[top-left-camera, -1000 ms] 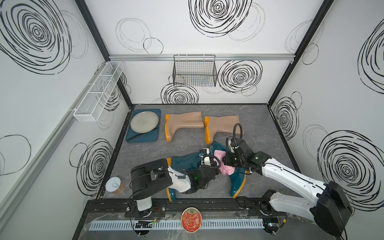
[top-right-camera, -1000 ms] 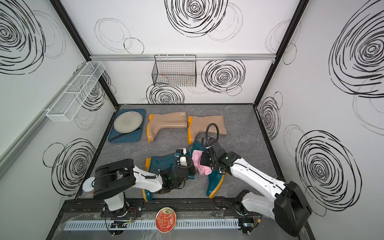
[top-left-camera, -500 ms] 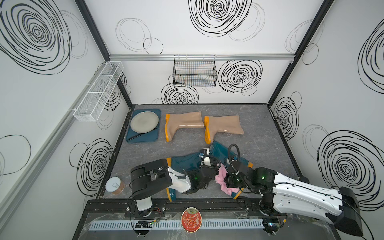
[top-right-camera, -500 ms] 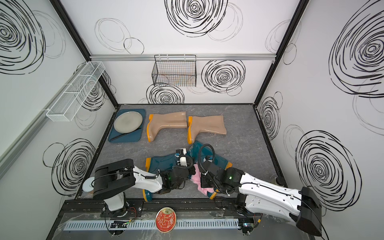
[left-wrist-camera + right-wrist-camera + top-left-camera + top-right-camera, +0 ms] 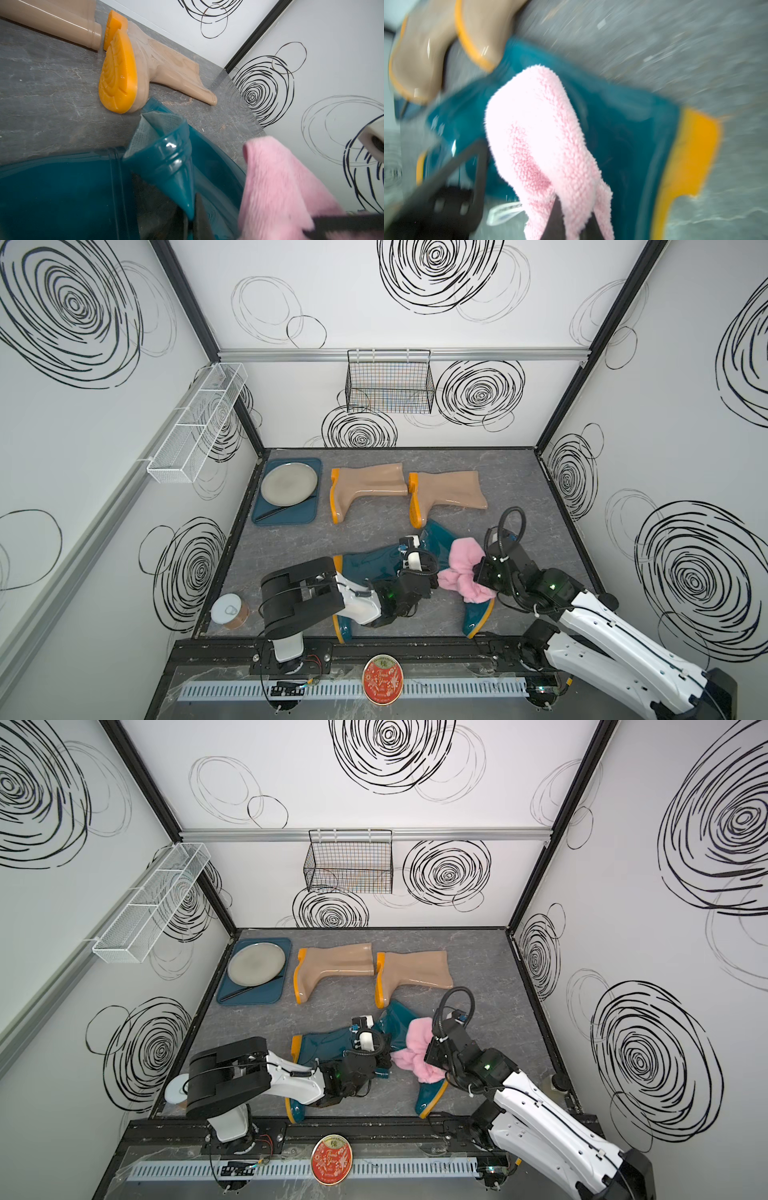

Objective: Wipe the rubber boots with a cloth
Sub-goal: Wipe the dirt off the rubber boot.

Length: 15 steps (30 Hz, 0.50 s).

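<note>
Two dark teal rubber boots lie near the front of the floor, one [image 5: 370, 564] with its sole to the left, the other [image 5: 478, 614] slanting toward the front right. My left gripper [image 5: 192, 216] is shut on a pinched teal shaft rim [image 5: 166, 158]; I cannot tell which boot's. It shows in both top views [image 5: 419, 587] [image 5: 380, 1065]. My right gripper [image 5: 571, 209] [image 5: 478, 574] is shut on the pink cloth [image 5: 539, 124] [image 5: 461, 568] [image 5: 280, 187], which lies against the slanting boot's shaft [image 5: 623, 128]. Two beige-tan boots [image 5: 365, 485] [image 5: 449, 489] lie side by side farther back.
A blue tray [image 5: 309, 514] with a grey plate [image 5: 286, 485] sits at the back left. A small can [image 5: 228, 610] stands at the front left corner, and a red round tin [image 5: 381, 678] rests on the front rail. A wire basket [image 5: 388, 381] and a white rack [image 5: 199, 423] hang on the walls.
My right gripper dragged the cloth down the slanting teal boot toward its foot, then back up onto the shaft. The left gripper stayed put, holding the rim.
</note>
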Tool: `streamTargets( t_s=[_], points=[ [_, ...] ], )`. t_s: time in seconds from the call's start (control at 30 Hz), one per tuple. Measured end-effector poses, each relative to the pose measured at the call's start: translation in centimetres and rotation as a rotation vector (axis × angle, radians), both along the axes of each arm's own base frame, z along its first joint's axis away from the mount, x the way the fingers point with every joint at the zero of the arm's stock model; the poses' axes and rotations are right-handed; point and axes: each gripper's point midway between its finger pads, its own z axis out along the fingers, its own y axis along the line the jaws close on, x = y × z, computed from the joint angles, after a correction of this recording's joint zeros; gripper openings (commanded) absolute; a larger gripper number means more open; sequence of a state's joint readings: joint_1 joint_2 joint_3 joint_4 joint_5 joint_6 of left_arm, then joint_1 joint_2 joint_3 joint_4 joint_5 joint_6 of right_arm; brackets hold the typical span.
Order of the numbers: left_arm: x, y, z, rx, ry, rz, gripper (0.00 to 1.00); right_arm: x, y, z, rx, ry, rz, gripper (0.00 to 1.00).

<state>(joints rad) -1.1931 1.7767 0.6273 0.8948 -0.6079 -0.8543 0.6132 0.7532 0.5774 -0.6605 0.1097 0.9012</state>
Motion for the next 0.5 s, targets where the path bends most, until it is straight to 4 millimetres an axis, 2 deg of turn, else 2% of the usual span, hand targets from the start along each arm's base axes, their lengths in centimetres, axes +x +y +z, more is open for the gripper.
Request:
streamTargets(
  t_s=[0.1, 0.17, 0.23, 0.33, 0.5],
  points=[
    [-0.1, 0.0, -0.1, -0.001, 0.002, -0.006, 0.0, 1.6, -3.0, -0.9, 0.009, 0.03, -0.116, 0.0],
    [-0.1, -0.1, -0.1, -0.002, 0.004, -0.012, 0.0, 2.1, -4.7, -2.5, 0.022, 0.071, -0.176, 0.0],
    [-0.2, -0.2, -0.1, -0.002, 0.006, -0.015, 0.0, 2.5, -5.7, -4.1, 0.054, 0.111, -0.216, 0.0],
    [-0.2, -0.2, -0.1, -0.002, 0.008, -0.021, 0.0, 4.0, -6.4, -4.4, 0.118, 0.091, -0.246, 0.0],
    [-0.4, -0.4, -0.2, -0.003, 0.011, -0.03, 0.0, 5.5, -9.9, -6.1, 0.15, 0.085, -0.383, 0.0]
  ],
)
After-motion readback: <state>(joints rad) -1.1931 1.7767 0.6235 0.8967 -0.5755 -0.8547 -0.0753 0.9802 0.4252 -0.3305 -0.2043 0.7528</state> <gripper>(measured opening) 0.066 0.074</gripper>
